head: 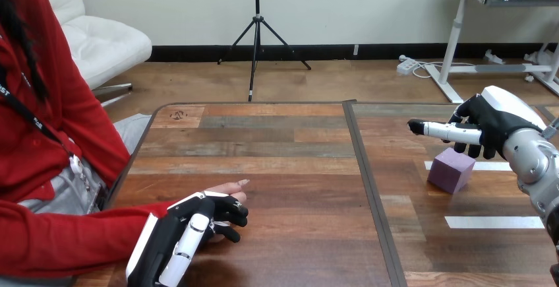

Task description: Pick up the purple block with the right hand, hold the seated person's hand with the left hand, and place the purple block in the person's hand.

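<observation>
The purple block [450,170] stands on the table at the right, beside a strip of white tape. My right hand [491,125] hovers just above and behind it, apart from it, with its thumb stretched out to the left and its fingers hanging relaxed over the block's top. At the lower left, my left hand [188,231] lies over the person's hand [231,186], which is raised above the table with its fingertips showing past my knuckles. My left fingers are curled round the person's hand.
The person's red sleeve [66,234] lies along the table's left edge. Two white tape strips [494,222] mark the right tabletop. A dark seam [369,188] runs between the two tabletops.
</observation>
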`<action>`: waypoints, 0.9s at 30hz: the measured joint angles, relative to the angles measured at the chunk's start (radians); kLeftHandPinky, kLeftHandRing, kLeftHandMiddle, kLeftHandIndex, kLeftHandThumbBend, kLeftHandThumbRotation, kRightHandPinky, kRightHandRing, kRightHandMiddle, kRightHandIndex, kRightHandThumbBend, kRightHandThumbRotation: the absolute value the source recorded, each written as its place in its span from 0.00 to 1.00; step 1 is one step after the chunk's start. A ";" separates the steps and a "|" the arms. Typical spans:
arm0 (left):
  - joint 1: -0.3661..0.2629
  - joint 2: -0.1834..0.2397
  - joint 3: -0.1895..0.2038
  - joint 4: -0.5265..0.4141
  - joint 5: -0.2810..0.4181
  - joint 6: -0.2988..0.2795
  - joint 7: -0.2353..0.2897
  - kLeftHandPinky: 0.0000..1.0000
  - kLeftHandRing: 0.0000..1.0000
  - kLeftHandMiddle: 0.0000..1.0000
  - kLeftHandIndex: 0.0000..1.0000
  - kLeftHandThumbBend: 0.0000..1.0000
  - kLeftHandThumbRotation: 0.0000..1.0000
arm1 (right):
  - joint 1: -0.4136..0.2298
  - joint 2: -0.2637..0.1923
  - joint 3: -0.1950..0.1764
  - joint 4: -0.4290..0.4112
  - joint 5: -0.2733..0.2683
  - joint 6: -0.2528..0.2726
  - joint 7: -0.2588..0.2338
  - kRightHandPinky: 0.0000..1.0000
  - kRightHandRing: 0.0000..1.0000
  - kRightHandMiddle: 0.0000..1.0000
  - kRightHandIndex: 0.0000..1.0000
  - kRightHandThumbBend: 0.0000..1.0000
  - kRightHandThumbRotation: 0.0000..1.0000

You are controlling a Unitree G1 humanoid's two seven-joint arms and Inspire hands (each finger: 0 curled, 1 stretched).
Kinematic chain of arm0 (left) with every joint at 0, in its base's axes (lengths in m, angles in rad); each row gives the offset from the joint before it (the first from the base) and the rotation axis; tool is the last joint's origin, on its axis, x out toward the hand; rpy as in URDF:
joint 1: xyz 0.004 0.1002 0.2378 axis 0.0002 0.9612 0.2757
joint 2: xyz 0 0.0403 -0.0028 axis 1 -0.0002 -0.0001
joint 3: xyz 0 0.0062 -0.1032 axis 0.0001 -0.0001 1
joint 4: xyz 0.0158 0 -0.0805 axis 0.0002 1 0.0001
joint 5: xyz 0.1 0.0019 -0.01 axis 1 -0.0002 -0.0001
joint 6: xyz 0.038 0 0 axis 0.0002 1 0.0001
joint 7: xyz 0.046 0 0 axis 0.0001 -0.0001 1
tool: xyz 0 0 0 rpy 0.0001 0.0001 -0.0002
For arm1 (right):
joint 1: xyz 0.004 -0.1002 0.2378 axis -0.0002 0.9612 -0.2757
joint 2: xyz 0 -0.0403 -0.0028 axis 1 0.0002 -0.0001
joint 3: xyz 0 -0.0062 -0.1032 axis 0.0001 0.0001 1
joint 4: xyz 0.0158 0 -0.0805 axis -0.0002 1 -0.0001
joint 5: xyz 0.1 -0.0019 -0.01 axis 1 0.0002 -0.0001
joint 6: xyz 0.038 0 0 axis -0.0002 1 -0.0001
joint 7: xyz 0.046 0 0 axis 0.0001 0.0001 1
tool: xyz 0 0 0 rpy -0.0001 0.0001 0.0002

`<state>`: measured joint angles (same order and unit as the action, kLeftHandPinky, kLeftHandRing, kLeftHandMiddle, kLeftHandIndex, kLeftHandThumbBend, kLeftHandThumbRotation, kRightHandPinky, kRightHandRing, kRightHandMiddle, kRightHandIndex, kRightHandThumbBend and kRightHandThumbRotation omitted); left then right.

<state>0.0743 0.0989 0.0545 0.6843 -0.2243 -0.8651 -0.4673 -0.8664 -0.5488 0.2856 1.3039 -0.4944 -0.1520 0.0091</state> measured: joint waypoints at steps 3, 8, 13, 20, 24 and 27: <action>0.000 0.000 0.000 0.000 0.000 0.000 0.000 0.48 0.59 0.59 0.55 0.49 0.84 | 0.000 0.000 0.000 -0.001 0.000 0.000 -0.003 0.25 0.32 0.38 0.42 0.93 0.77; 0.000 0.000 0.000 0.001 -0.001 0.000 -0.001 0.48 0.59 0.59 0.54 0.47 0.84 | 0.000 0.000 -0.001 -0.001 0.001 -0.001 -0.009 0.38 0.47 0.50 0.51 0.95 0.77; 0.000 0.000 0.001 0.003 -0.002 0.000 -0.005 0.48 0.59 0.59 0.54 0.47 0.83 | 0.000 0.000 -0.001 -0.001 -0.001 0.000 -0.011 0.48 0.57 0.60 0.60 0.96 0.78; 0.000 0.000 0.001 0.014 0.001 0.000 -0.003 0.47 0.58 0.59 0.54 0.47 0.84 | 0.000 0.000 0.008 -0.001 -0.016 0.004 -0.010 0.59 0.68 0.71 0.70 0.94 0.73; 0.000 0.000 0.001 0.018 0.001 0.000 -0.003 0.47 0.58 0.58 0.54 0.47 0.84 | 0.000 0.000 0.014 -0.001 -0.023 0.012 -0.009 0.63 0.73 0.75 0.74 0.94 0.72; 0.000 0.000 0.001 0.018 0.001 0.000 -0.003 0.47 0.57 0.58 0.54 0.47 0.84 | 0.000 0.000 0.018 -0.001 -0.029 0.022 -0.008 0.67 0.78 0.79 0.76 0.95 0.71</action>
<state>0.0738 0.0990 0.0559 0.7024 -0.2234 -0.8651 -0.4701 -0.8664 -0.5490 0.3032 1.3032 -0.5238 -0.1298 0.0014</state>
